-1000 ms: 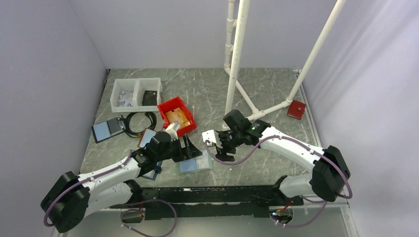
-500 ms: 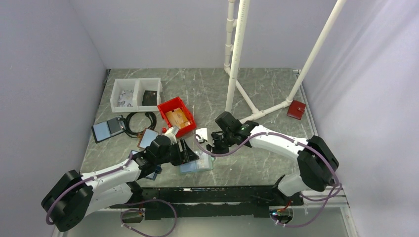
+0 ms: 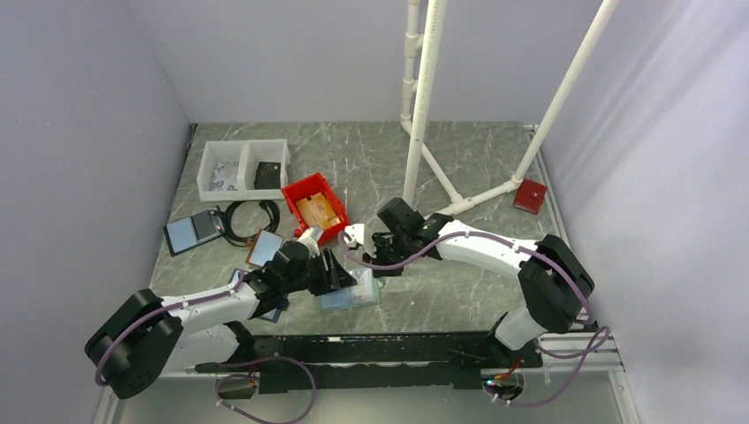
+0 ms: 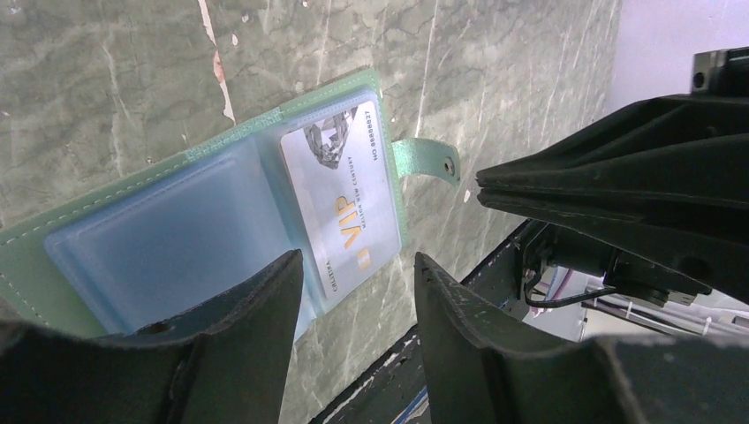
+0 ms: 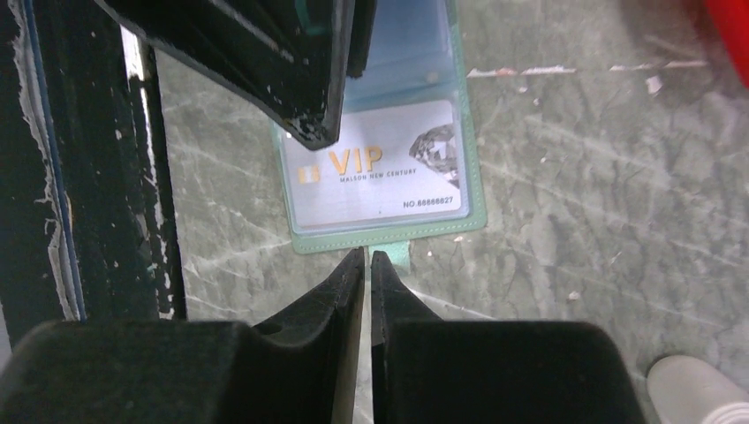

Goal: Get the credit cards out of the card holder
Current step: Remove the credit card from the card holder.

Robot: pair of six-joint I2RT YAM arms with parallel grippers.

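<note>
The card holder lies open and flat near the table's front edge, teal-edged with pale blue pockets. A silvery credit card marked VIP sits in the pocket on the tab side; the other pocket looks empty. My left gripper hangs open just over the holder's front edge, one finger above the card's corner. My right gripper is shut, its tips right at the holder's small tab with nothing between them. Seen from above, the right gripper stands beside the left gripper.
Behind the arms are a red bin with brownish items, a white two-compartment tray, a black cable loop, a navy-edged folder and a brown-edged folder. A white pipe frame rises at the back.
My right gripper has shut and swung left to the holder's tab. The left gripper has stayed open over the holder.
</note>
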